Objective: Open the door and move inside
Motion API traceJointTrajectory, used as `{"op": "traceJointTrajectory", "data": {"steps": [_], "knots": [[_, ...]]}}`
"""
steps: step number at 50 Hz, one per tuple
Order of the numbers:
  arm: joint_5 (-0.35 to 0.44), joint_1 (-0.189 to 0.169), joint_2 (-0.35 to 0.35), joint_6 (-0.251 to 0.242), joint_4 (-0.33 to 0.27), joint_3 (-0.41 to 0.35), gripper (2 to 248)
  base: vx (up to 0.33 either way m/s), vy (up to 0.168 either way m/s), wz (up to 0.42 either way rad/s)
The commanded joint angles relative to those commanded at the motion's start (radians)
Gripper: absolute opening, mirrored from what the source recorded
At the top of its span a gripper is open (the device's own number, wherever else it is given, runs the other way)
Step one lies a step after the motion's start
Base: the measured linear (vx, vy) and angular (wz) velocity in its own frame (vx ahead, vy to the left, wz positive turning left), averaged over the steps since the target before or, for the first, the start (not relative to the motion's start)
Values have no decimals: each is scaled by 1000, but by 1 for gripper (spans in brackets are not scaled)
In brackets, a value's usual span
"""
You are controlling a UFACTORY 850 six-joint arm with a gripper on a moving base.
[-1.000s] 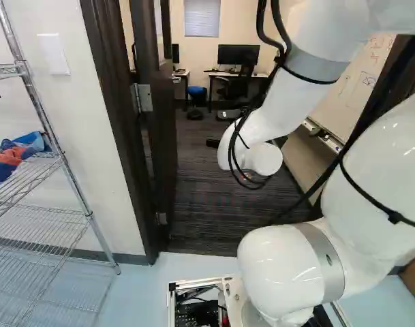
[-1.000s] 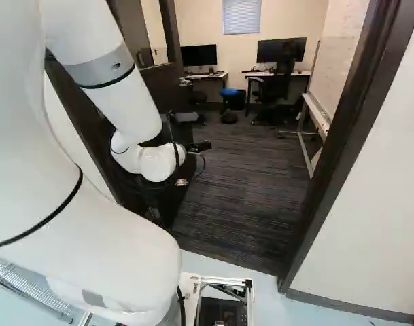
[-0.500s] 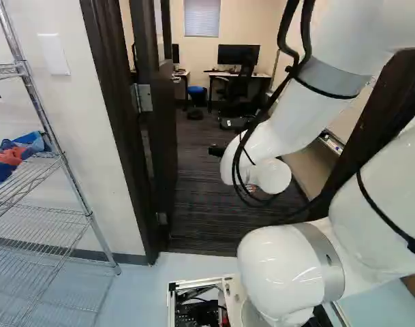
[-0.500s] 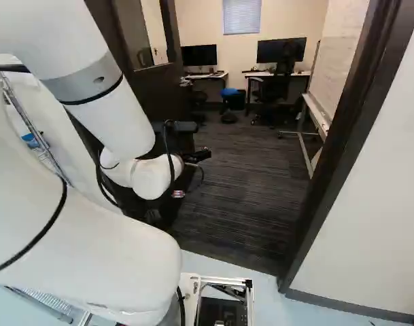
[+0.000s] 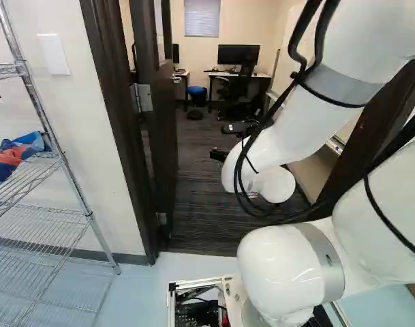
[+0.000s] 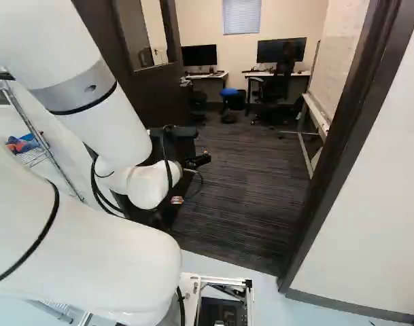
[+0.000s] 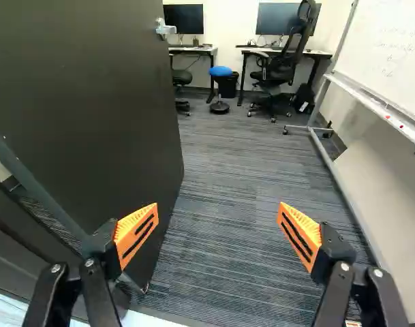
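Since the earlier frames, the arm (image 6: pixel 105 122) is shifting downward and leftward in the right base view, carrying the gripper (image 6: pixel 197 160) with it; the door (image 7: pixel 91 88) is staying put, standing open into the room at the left of the doorway in the left base view, its metal handle (image 7: pixel 165 28) showing near its free edge; the gripper's fingers are standing wide apart, one beside the door. Carpet (image 7: pixel 227 177) is stretching ahead; a whiteboard (image 7: pixel 394 51) is standing across from the door; desks (image 7: pixel 193 50), an office chair (image 7: pixel 285 65) and a blue-topped stool (image 7: pixel 220 71) are standing farther in.
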State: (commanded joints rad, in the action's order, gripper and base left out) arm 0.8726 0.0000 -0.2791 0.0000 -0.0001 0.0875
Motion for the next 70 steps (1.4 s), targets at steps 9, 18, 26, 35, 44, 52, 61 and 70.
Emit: {"op": "traceJointTrajectory", "data": {"steps": [9, 18, 26, 35, 44, 52, 61, 70], "knots": [[0, 0, 0, 0, 0, 0, 247, 2, 0, 0], [0, 0, 0, 0, 0, 0, 247, 32, 4, 4], [0, 0, 0, 0, 0, 0, 247, 78, -6, 7], [0, 0, 0, 0, 0, 0, 247, 86, -16, -2], [0, 0, 0, 0, 0, 0, 247, 98, -42, -93], [0, 0, 0, 0, 0, 0, 247, 112, -56, -144], [0, 0, 0, 0, 0, 0, 247, 127, -67, -183], [0, 0, 0, 0, 0, 0, 247, 125, -67, -184]]}}
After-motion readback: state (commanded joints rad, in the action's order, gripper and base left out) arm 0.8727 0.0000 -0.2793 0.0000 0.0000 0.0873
